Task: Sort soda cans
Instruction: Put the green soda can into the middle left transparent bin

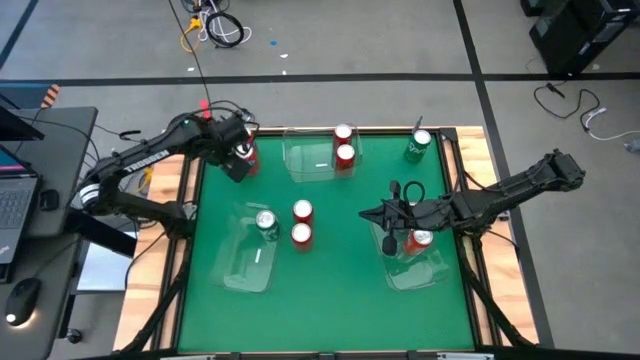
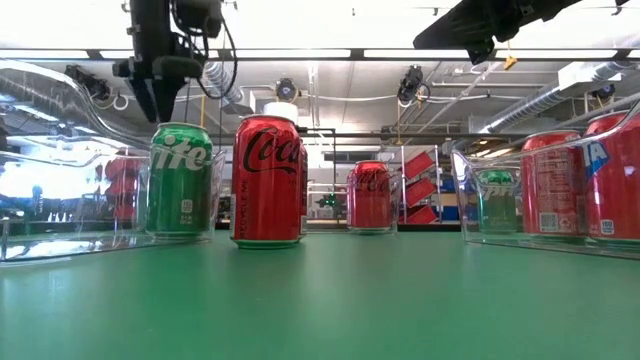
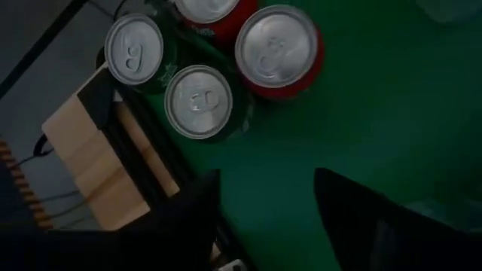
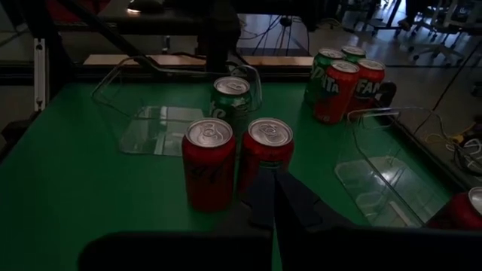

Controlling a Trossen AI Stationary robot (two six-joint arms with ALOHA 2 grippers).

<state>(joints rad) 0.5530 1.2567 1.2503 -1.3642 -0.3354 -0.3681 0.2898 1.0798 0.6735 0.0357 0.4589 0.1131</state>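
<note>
I am hovering my left gripper (image 3: 263, 218), jaws parted and empty, beside the corner cans (image 3: 199, 102); centring before closing.

Overhead, tabletop-level and two wrist views, all sharing the green table (image 1: 330, 290).
</note>
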